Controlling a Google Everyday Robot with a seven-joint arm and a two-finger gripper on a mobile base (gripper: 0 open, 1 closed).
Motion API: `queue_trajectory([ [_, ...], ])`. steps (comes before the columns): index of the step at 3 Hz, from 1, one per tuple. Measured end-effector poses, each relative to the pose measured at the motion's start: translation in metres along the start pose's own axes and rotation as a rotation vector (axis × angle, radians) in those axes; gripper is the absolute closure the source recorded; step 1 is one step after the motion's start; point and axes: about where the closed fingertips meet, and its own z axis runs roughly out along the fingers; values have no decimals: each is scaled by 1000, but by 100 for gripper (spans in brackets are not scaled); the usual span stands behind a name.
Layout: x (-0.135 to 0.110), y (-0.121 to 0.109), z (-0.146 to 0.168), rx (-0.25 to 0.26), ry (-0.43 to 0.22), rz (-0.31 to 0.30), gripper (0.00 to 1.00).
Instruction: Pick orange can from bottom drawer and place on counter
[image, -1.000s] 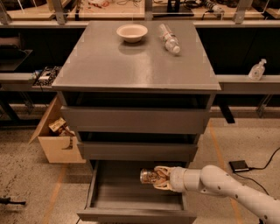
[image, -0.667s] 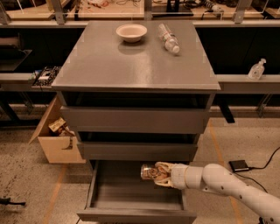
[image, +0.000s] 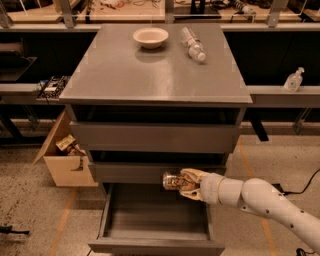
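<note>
I've got the orange can (image: 171, 181) in the gripper (image: 183, 182), and the fingers (image: 192, 175) are clamped around it, holding it on its side with its top pointing left. Over the last second the arm has brought it upward. A moment ago the can hung low over the open bottom drawer (image: 155, 217); now it sits higher, level with the front of the middle drawer (image: 150, 173) and just in front of it. I can't tell whether it touches that front. It's clear of the bottom drawer, which stands pulled out and looks bare inside.

By my reading the pick is done and the carry is under way. What's left is the larger part of the lift, since the counter (image: 150, 75) is still well above the can.

I'd bring the arm out from the cabinet before going higher, because the drawer fronts and the counter's overhanging edge are right in the path. On top, a bowl (image: 151, 37) and a plastic bottle (image: 193, 43) sit near the back, so the front half is where I'd set the can down.
</note>
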Motion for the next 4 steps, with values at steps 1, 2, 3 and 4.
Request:
queue_trajectory([
  [1,-21,-38,-16,28,7,-29,100],
  [2,-40,-82,-22,23,8,-36,100],
  [3,-40,-82,-22,23,8,-36,100],
  [4,-44,-104,-27,52,22,-33,100],
])
